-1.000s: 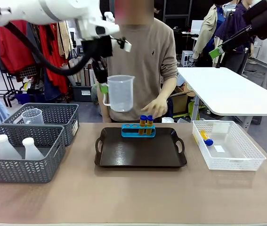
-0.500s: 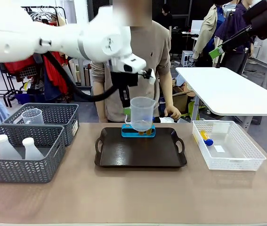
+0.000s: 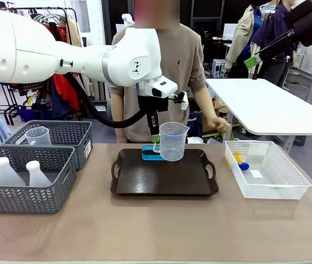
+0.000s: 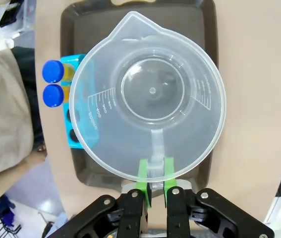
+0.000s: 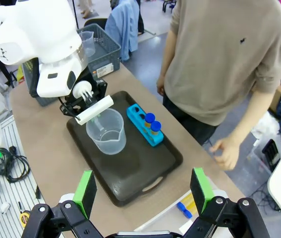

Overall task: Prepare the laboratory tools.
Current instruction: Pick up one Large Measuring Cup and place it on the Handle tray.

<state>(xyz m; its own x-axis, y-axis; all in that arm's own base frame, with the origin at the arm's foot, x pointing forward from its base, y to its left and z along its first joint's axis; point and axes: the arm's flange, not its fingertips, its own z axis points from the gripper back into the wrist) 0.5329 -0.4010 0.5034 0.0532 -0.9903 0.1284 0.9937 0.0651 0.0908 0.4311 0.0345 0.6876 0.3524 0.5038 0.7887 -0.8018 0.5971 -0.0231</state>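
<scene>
Across the tan tabletop [image 3: 144, 231] shared with a person, we are seeing the left gripper [image 4: 152, 171] pinching the handle of the clear measuring beaker [image 4: 150, 99] between its green pads, jaws nearly together. The left arm is reaching in from the tabletop's left edge, wrist pointing down, holding the empty beaker upright over the dark tray [image 3: 161, 181] near its far edge. We cannot tell whether its base is touching. The left wrist view is looking straight down through the beaker. Beside it, at the tray's far edge, the blue rack [image 4: 73, 141] is carrying two blue-capped tubes [image 4: 52, 84]. The right gripper [image 5: 142, 191] is hanging high, jaws spread wide and empty. Near the tabletop's right edge a white basket [image 3: 288, 192] is holding a third tube [image 3: 240, 161]. At the left edge, grey baskets [image 3: 62, 159] are holding two white flasks [image 3: 4, 171] and a second beaker [image 3: 37, 135].
</scene>
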